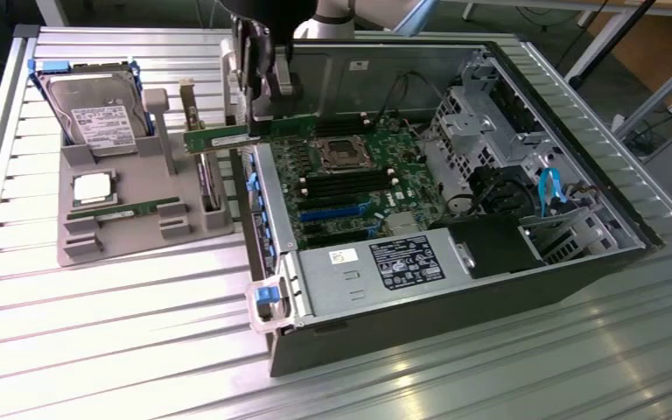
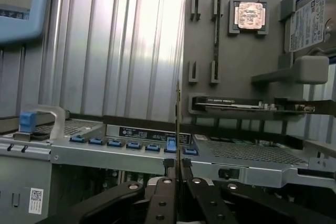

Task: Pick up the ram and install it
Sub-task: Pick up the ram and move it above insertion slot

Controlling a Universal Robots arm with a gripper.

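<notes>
black two-finger gripper (image 1: 249,122) hangs from the arm with its fingers pointing down, and it is clenched on the long narrow green ram stick (image 1: 213,138). the stick is held near its middle, flat on its edge and about level, and its ends stick out sideways from the fingers toward the exterior view's left and right. in the wrist view the same gripper (image 2: 177,165) pinches the ram stick (image 2: 178,116) between its two dark fingers (image 2: 164,179), and the stick is seen edge-on as a thin line going away from the fingers.

the ram is in the air, touching only the gripper. just under the hand is the side wall of the open dark computer case (image 1: 453,306), which lies on the ribbed metal table (image 1: 102,332). beyond the hand, inside the case, is the green motherboard (image 1: 366,188) with its long black slots. on the other side of the hand, near one end of the stick, stands the grey plastic holder tray (image 1: 115,241). this tray carries a silver hard drive (image 1: 97,114) and a square silver processor chip (image 1: 94,186), both well apart from the fingers.
</notes>
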